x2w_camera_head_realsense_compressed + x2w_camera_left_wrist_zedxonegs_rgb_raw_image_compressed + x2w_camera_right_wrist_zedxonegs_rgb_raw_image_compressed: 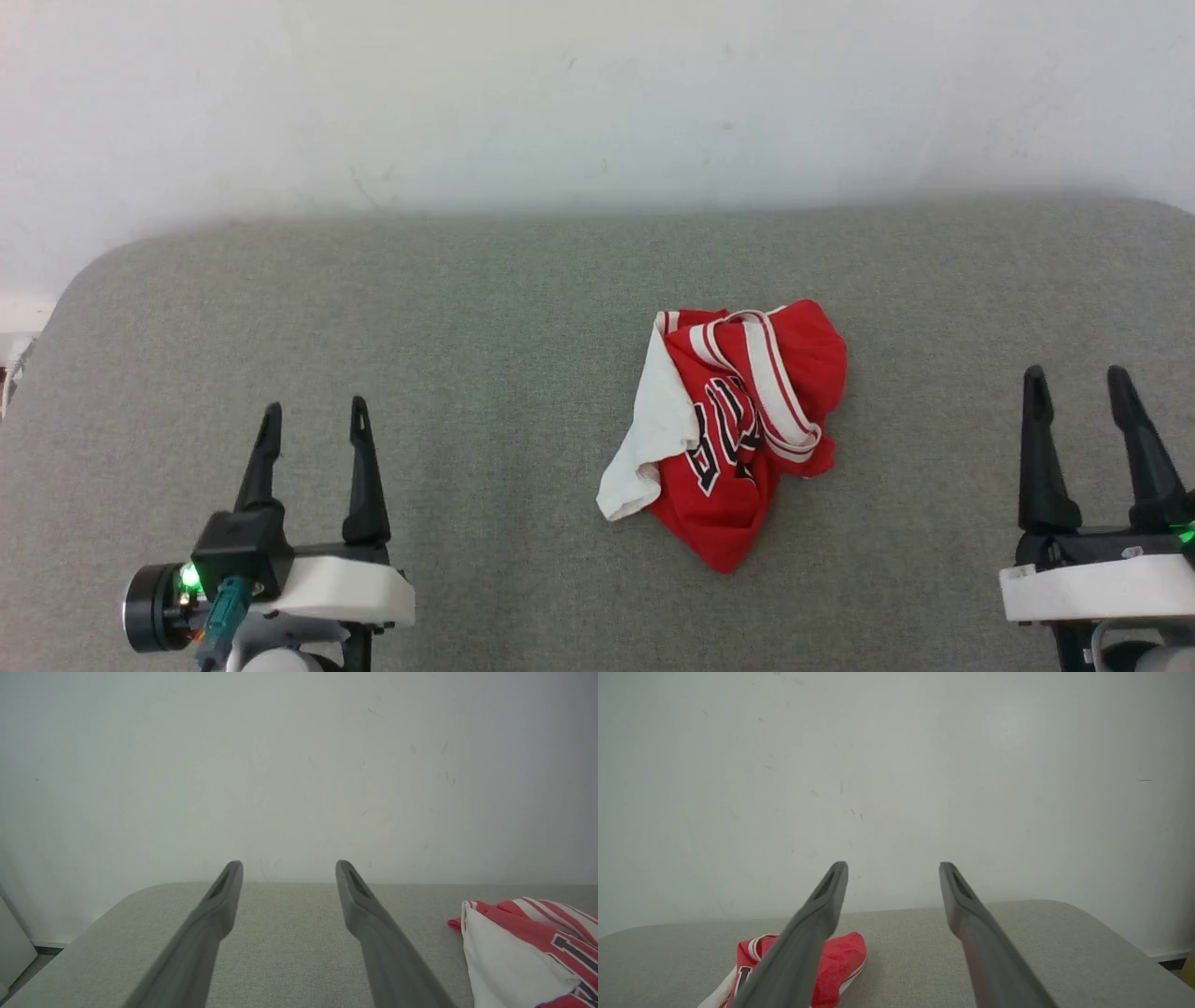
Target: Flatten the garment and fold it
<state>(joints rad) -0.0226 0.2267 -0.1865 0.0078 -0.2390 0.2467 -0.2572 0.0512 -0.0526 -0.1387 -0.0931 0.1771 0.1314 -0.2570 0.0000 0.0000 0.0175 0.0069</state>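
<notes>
The garment point(738, 429) is balled up, so the chest lettering's mostly buried in folds, unreadable. Left wrist view chops it off at the right and bottom edges, and in the right wrist view one finger point(798, 952) of the right tool point(893, 865) covers part of it.

Room stock: one grey fabric surface point(467, 308), one white wall point(597, 93).
Beneath and ahead of your left gripper point(315, 404) you have the woven surface, rounded at its corners; beyond it stands the wall, faintly scuffed, evenly lit.
</notes>
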